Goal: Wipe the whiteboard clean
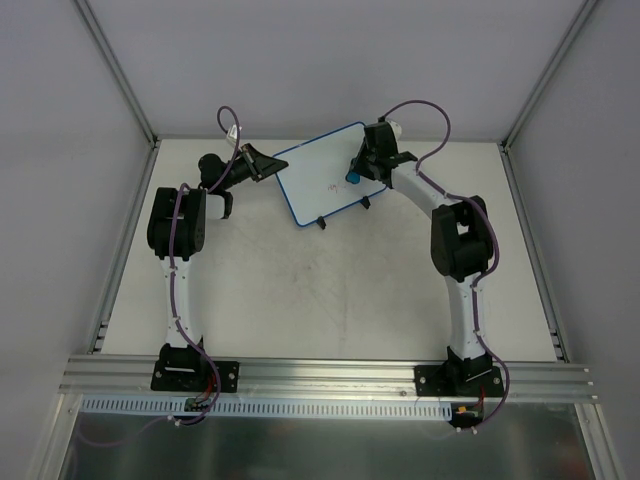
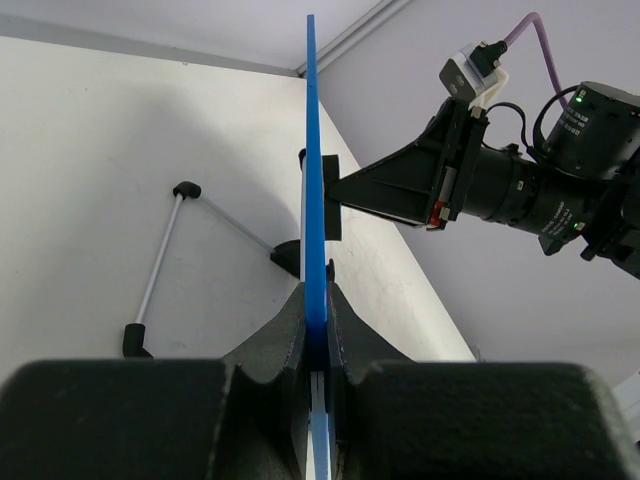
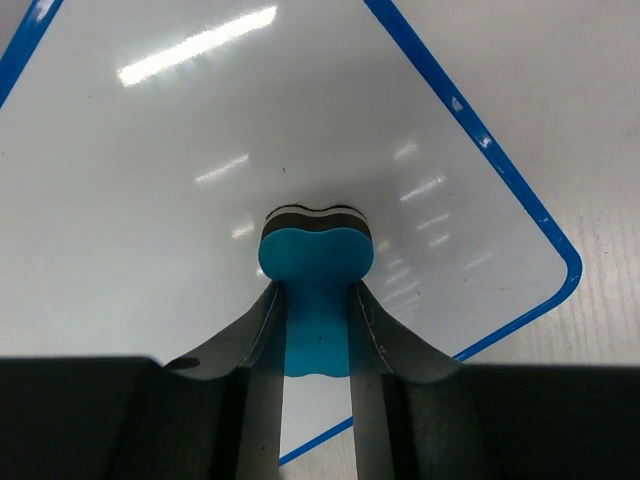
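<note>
The whiteboard with its thin blue rim lies tilted at the back of the table, a faint red mark on its face. My left gripper is shut on the board's left edge; the left wrist view has the blue rim edge-on, running straight up from between the fingers of the left gripper. My right gripper is shut on a blue bone-shaped eraser. In the right wrist view the eraser presses its dark pad against the whiteboard, clamped in the right gripper.
Two small black feet stick out from the board's near edge. In the left wrist view a thin wire stand with black tips rests on the white table. Metal frame posts and grey walls close in the table.
</note>
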Robot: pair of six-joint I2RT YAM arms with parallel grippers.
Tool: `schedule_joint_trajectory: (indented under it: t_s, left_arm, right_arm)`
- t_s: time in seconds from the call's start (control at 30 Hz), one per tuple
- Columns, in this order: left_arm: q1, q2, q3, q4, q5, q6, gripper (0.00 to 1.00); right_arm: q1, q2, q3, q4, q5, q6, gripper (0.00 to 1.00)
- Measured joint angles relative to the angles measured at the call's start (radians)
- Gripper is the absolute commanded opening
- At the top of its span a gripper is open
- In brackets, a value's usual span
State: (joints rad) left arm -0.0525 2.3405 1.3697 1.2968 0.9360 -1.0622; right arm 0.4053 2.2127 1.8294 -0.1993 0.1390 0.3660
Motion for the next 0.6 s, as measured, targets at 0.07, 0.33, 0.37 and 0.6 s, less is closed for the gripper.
schedule_joint_trajectory:
  t_s: [0.07, 0.33, 0.37, 0.6]
  left_arm:
    - [0.000, 0.000, 0.000, 0.000, 0.000, 0.000, 0.00]
    - [0.000, 0.000, 0.000, 0.000, 0.001, 0.002, 0.00]
    - [0.001, 0.000, 0.000, 0.000, 0.001, 0.002, 0.00]
    - [0.001, 0.000, 0.000, 0.000, 0.001, 0.003, 0.00]
  right_arm:
    - [0.000, -0.002, -0.006, 0.008, 0.000, 0.000, 0.00]
    - [0.050, -0.013, -0.026, 0.043, 0.073, -0.088, 0.00]
    - [0.063, -0.013, -0.026, 0.046, 0.084, -0.107, 0.00]
    - [0.129, -0.013, -0.020, 0.067, 0.074, -0.197, 0.00]
